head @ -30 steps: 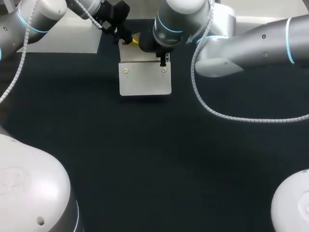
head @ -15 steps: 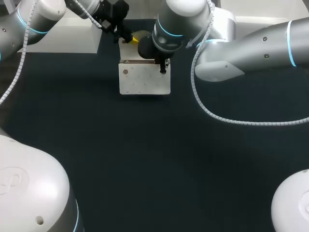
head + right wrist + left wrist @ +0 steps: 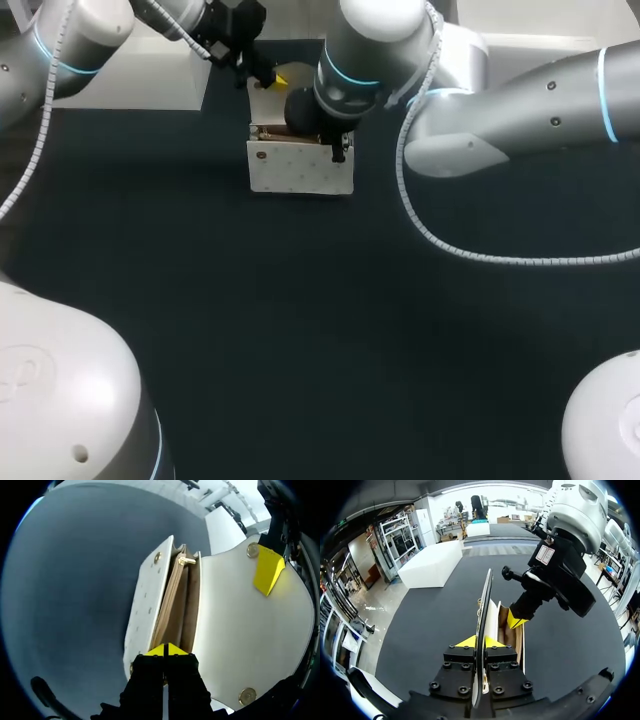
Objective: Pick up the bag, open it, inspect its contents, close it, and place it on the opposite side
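The bag stands on the dark table in the upper middle of the head view, with its mouth open. The left gripper is clenched on the thin edge of the flap. The right gripper has its tips pressed together at the bag's near end and seems to pinch the side wall. For a good inspection, I think the flap must be pulled wide and the body held steady. The inside is mostly narrow shadow and no contents can be made out. The right fingers hide what exactly they grasp.
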`<action>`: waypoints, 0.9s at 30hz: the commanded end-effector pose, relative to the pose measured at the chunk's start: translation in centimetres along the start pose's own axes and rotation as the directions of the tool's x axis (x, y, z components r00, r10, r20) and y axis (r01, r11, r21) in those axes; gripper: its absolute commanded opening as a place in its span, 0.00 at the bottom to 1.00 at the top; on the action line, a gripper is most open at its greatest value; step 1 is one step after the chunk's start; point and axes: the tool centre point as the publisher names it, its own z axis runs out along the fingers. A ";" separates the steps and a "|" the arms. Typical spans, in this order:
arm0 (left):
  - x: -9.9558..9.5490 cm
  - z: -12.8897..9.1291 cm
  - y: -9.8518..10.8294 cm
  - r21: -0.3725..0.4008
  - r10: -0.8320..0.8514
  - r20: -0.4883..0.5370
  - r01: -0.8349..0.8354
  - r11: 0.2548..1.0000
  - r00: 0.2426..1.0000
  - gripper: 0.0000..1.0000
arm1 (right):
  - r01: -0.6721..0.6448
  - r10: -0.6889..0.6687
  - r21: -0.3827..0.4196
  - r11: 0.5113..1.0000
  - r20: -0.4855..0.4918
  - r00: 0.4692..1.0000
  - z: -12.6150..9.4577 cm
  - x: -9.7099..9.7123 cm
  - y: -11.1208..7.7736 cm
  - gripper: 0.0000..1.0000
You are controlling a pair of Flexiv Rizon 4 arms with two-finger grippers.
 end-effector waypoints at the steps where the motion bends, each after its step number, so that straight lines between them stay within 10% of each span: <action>1: 0.4 -0.2 0.1 0.018 0.008 -0.005 -0.008 1.000 1.000 0.00 | -0.001 0.001 0.008 1.000 -0.007 1.000 0.1 0.1 0.0 0.00; 15: 1.2 -0.5 -0.1 0.047 0.033 -0.047 -0.031 0.998 0.998 0.00 | -0.002 0.002 0.025 1.000 0.013 1.000 1.7 -1.9 -0.3 0.00; 27: 1.0 0.2 0.4 0.073 0.017 -0.069 -0.012 0.997 0.997 0.00 | -0.016 0.019 0.048 0.999 -0.052 0.998 2.4 0.0 -0.7 0.00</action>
